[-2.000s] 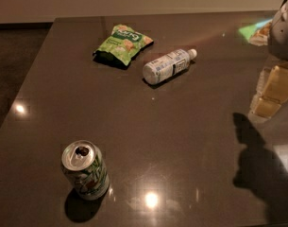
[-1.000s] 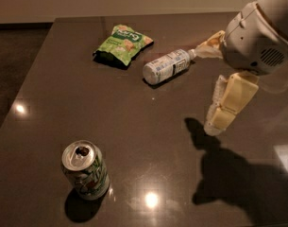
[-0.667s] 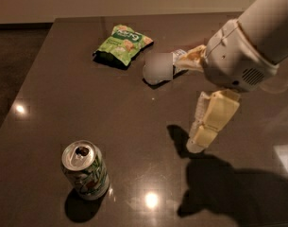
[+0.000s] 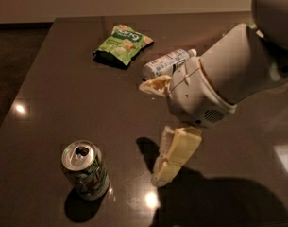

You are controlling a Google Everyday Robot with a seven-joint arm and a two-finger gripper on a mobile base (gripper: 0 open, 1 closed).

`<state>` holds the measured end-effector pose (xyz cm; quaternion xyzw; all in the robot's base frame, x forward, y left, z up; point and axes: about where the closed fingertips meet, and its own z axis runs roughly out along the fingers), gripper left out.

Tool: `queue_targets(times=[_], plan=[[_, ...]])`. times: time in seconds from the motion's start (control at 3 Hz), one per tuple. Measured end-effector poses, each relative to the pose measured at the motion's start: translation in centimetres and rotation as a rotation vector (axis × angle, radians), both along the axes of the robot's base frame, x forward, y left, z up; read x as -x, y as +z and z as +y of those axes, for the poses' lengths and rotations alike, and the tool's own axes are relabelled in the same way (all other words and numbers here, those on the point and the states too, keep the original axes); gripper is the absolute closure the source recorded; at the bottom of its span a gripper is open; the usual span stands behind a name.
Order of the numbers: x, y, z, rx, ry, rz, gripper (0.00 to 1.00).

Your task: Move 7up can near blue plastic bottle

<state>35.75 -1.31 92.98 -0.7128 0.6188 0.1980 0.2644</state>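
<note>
Pincer (image 4: 151, 132) spread wide | 7up can (image 4: 85, 170) upright beside it, apart

Seemingly an office break area: dark glossy table (image 4: 49, 79), snack bag (image 4: 122, 44), gripper (image 4: 150, 133) hovering above

Dim, warm light from overhead lamps falls on the dark, glossy surface (image 4: 63, 79). The surface mirrors the lamps as small white glare spots, one near the left edge and one near the front edge, with a paler square patch by the right edge. The 7up can (image 4: 85, 170), near the front left corner, has a brightly lit silver top and throws a compact shadow toward the front edge. The gripper (image 4: 150, 133) hangs over the middle of the surface, jaws spread wide, pale cream against the dark top. Its shadow and that of the arm (image 4: 238, 70) darken the front right corner. Beyond the left edge everything is nearly black.
</note>
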Motion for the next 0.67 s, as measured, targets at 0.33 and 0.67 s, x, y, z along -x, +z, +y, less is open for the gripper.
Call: queue_targets(times=[0.33,0.67], plan=[[1.5,-1.1,2.6,-0.043,0.036,0.014,0.0],[2.9,-2.0,4.6,-0.065,0.055,0.036,0.0]])
